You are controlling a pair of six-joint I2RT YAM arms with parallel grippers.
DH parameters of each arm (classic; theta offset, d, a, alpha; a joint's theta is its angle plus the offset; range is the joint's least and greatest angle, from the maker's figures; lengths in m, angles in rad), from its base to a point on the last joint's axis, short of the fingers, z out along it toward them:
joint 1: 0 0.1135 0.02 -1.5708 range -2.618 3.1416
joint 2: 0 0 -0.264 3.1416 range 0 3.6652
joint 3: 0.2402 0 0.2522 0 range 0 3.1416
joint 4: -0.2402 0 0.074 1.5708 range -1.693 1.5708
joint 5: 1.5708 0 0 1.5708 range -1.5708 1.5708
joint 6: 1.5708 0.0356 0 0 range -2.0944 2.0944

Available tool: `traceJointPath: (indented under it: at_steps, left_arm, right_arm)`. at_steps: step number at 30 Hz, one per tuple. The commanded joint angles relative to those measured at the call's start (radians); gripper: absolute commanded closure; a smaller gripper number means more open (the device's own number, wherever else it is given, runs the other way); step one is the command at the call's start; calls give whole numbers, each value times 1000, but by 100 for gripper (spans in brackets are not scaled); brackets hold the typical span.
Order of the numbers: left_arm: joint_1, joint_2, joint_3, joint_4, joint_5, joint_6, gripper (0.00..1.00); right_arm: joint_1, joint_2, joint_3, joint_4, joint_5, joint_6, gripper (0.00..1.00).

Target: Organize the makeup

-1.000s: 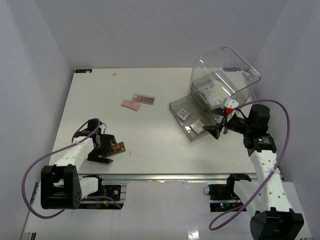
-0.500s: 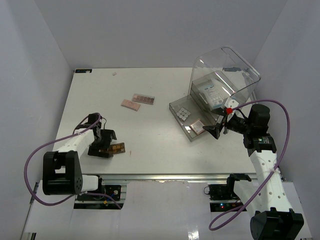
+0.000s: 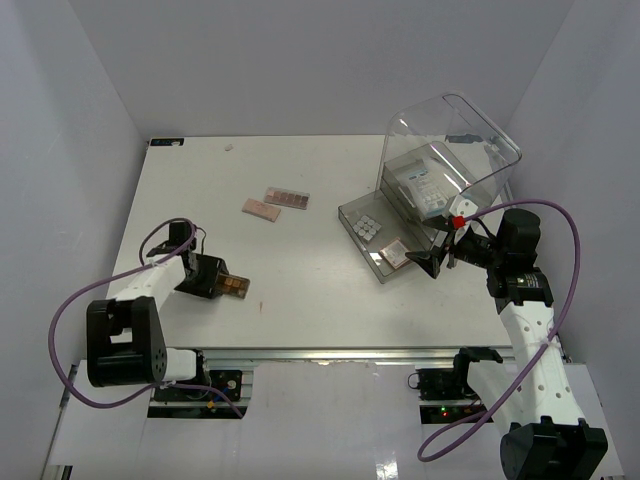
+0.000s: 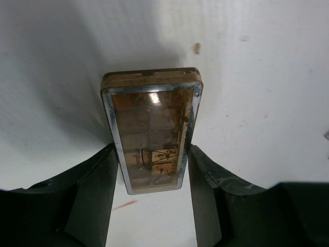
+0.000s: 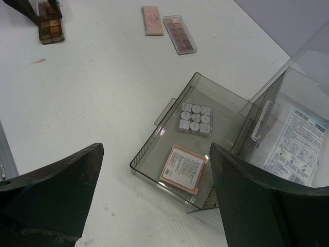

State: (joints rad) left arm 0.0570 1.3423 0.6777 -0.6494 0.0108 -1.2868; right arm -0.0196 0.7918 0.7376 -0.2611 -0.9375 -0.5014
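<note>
My left gripper [image 3: 203, 277] [image 4: 152, 153] is shut on the near end of a brown pan palette [image 3: 232, 286] [image 4: 151, 128], low over the table at the front left. A pink palette [image 3: 261, 209] and a brown-pink pan palette [image 3: 287, 197] lie at the middle back. A silvery grid palette [image 3: 368, 226] [image 5: 195, 118] and a pinkish square compact [image 3: 397, 252] [image 5: 183, 168] lie in the clear tray [image 3: 350, 213]. A white-blue packet [image 3: 425, 188] lies under the domed lid. My right gripper [image 3: 437, 262] [image 5: 157, 154] is open and empty beside the tray's near right corner. No dark-gold piece shows.
The large clear box with its domed lid [image 3: 470, 140] raised stands at the back right, its tray [image 5: 154, 138] reaching toward the table's middle. White walls close in the left, back and right. A small red-brown mark [image 4: 197, 48] is on the table.
My left gripper has turned and moved slightly away toward the back, the brown palette shifting a little with it. The right arm has not moved.
</note>
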Motion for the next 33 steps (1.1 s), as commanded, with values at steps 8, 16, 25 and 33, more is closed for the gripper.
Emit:
traceJointPath:
  at_steps: [8, 16, 25, 33]
  left_arm:
    - [-308, -30, 205, 402, 356, 324, 100]
    - [-548, 293, 588, 403, 322, 359, 100]
    - [-622, 668, 987, 365, 373, 355, 99]
    - [-666, 822, 1152, 352, 391, 315, 97]
  right_arm:
    - [-5, -11, -1, 28, 23, -5, 10]
    - [-13, -6, -4, 29, 34, -10, 10]
    - [-17, -7, -4, 29, 36, -16, 10]
    - [-19, -5, -5, 29, 38, -20, 10]
